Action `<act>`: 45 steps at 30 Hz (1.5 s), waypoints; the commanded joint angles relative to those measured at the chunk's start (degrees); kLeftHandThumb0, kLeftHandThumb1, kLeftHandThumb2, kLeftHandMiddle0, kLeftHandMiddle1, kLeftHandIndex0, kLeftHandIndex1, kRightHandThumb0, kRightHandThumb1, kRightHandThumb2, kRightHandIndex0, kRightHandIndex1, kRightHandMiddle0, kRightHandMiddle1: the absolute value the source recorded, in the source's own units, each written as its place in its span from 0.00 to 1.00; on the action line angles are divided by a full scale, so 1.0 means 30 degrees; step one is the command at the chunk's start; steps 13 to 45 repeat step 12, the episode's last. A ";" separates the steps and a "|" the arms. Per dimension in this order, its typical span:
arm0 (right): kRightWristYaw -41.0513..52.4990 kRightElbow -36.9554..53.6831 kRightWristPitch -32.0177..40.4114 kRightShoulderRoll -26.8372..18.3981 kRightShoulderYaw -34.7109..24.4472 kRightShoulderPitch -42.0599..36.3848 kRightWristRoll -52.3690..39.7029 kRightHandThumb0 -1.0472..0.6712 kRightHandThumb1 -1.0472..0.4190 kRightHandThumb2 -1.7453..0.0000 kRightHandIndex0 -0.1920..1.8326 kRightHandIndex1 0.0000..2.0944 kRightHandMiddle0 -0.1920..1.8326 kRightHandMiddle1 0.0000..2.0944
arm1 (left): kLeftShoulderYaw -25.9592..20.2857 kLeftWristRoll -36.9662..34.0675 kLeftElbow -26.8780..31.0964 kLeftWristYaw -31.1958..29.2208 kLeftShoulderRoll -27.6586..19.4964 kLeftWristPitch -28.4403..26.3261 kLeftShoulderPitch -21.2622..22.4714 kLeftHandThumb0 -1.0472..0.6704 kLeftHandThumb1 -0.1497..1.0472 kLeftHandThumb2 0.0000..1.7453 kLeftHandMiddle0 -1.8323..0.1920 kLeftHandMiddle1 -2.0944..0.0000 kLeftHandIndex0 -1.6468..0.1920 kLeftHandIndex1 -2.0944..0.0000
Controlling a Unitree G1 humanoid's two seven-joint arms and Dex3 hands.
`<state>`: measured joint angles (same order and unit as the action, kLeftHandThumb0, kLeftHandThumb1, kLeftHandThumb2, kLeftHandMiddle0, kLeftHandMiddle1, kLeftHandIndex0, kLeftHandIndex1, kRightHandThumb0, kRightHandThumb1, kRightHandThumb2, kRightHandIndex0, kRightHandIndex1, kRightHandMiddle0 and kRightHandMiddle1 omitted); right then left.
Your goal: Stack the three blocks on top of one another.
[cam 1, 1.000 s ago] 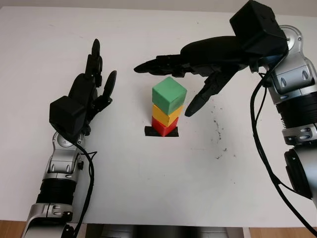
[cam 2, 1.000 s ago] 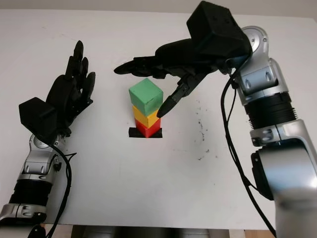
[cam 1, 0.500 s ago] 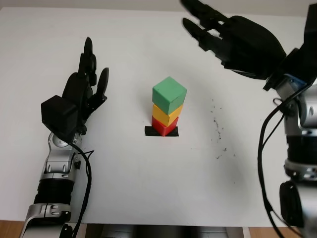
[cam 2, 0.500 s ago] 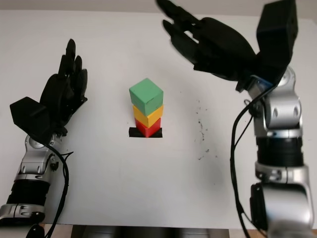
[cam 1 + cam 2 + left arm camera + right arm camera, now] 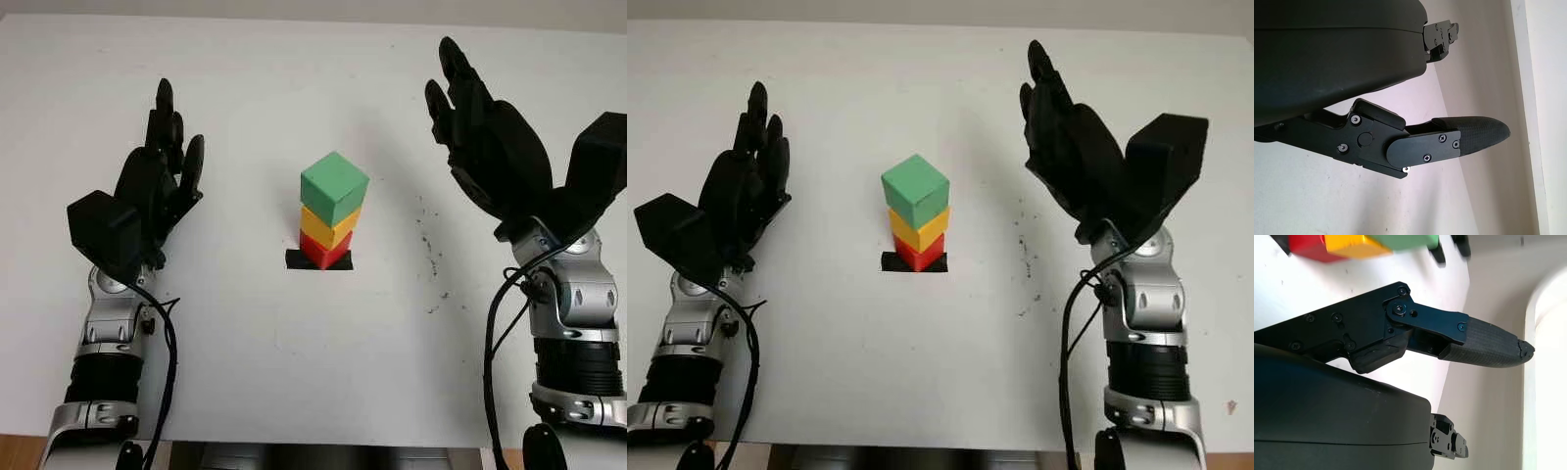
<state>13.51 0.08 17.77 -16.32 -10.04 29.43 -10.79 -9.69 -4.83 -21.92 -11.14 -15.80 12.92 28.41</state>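
Observation:
A stack of three blocks stands mid-table on a black marker patch (image 5: 294, 260): a red block (image 5: 323, 250) at the bottom, a yellow block (image 5: 330, 225) on it, a green block (image 5: 335, 188) on top, each turned a little against the one below. My left hand (image 5: 167, 137) is open, raised left of the stack and well apart from it. My right hand (image 5: 460, 108) is open, raised right of the stack, palm toward it, touching nothing. The right wrist view catches the stack (image 5: 1352, 242) at its edge.
The white table (image 5: 294, 372) carries small dark specks (image 5: 431, 259) to the right of the stack. Its front edge runs along the bottom, and the far edge lies behind both hands.
My right hand has lifted off the green block, swung up and back to the right, and now stands upright beside the stack. My left hand has drifted slightly left. The stack has stayed still.

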 commanded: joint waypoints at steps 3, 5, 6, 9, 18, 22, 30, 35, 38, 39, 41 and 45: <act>-0.1948 0.0394 -0.0683 0.1200 -0.0032 -0.0882 0.0559 0.11 0.00 0.53 0.00 0.00 0.00 0.00 | 0.0011 -0.0032 0.0174 -0.0019 -0.0032 0.0204 -0.0289 0.11 1.00 0.33 1.00 0.98 1.00 0.99; -0.2618 0.0375 -0.0790 0.1618 0.0115 -0.1134 0.0813 0.11 0.00 0.52 0.00 0.00 0.00 0.00 | 0.0023 -0.0094 0.0224 -0.0052 0.0046 0.0231 -0.0317 0.11 1.00 0.33 1.00 0.98 1.00 0.99; -0.2899 0.0403 -0.0750 0.1789 0.0186 -0.1238 0.0919 0.11 0.00 0.52 0.00 0.00 0.00 0.00 | 0.0020 -0.0131 0.0246 -0.0072 0.0076 0.0237 -0.0328 0.11 1.00 0.32 1.00 0.98 1.00 0.99; -0.3667 0.0425 -0.0693 0.2297 0.0480 -0.1478 0.1283 0.11 0.00 0.53 0.00 0.00 0.00 0.00 | 0.0030 -0.0189 0.0362 -0.0097 0.0168 0.0169 -0.0400 0.11 1.00 0.31 1.00 0.98 1.00 0.99; -0.3888 0.0385 -0.0525 0.2533 0.0624 -0.1558 0.1347 0.12 0.00 0.53 0.00 0.00 0.00 0.00 | 0.0062 -0.0293 0.0502 -0.0142 0.0201 -0.0037 -0.0465 0.11 1.00 0.31 1.00 0.98 1.00 0.99; -0.3888 0.0385 -0.0525 0.2533 0.0624 -0.1558 0.1347 0.12 0.00 0.53 0.00 0.00 0.00 0.00 | 0.0062 -0.0293 0.0502 -0.0142 0.0201 -0.0037 -0.0465 0.11 1.00 0.31 1.00 0.98 1.00 0.99; -0.3888 0.0385 -0.0525 0.2533 0.0624 -0.1558 0.1347 0.12 0.00 0.53 0.00 0.00 0.00 0.00 | 0.0062 -0.0293 0.0502 -0.0142 0.0201 -0.0037 -0.0465 0.11 1.00 0.31 1.00 0.98 1.00 0.99; -0.3888 0.0385 -0.0525 0.2533 0.0624 -0.1558 0.1347 0.12 0.00 0.53 0.00 0.00 0.00 0.00 | 0.0062 -0.0293 0.0502 -0.0142 0.0201 -0.0037 -0.0465 0.11 1.00 0.31 1.00 0.98 1.00 0.99; -0.3888 0.0385 -0.0525 0.2533 0.0624 -0.1558 0.1347 0.12 0.00 0.53 0.00 0.00 0.00 0.00 | 0.0062 -0.0293 0.0502 -0.0142 0.0201 -0.0037 -0.0465 0.11 1.00 0.31 1.00 0.98 1.00 0.99; -0.3888 0.0385 -0.0525 0.2533 0.0624 -0.1558 0.1347 0.12 0.00 0.53 0.00 0.00 0.00 0.00 | 0.0062 -0.0293 0.0502 -0.0142 0.0201 -0.0037 -0.0465 0.11 1.00 0.31 1.00 0.98 1.00 0.99; -0.3888 0.0385 -0.0525 0.2533 0.0624 -0.1558 0.1347 0.12 0.00 0.53 0.00 0.00 0.00 0.00 | 0.0062 -0.0293 0.0502 -0.0142 0.0201 -0.0037 -0.0465 0.11 1.00 0.31 1.00 0.98 1.00 0.99; -0.3888 0.0385 -0.0525 0.2533 0.0624 -0.1558 0.1347 0.12 0.00 0.53 0.00 0.00 0.00 0.00 | 0.0062 -0.0293 0.0502 -0.0142 0.0201 -0.0037 -0.0465 0.11 1.00 0.31 1.00 0.98 1.00 0.99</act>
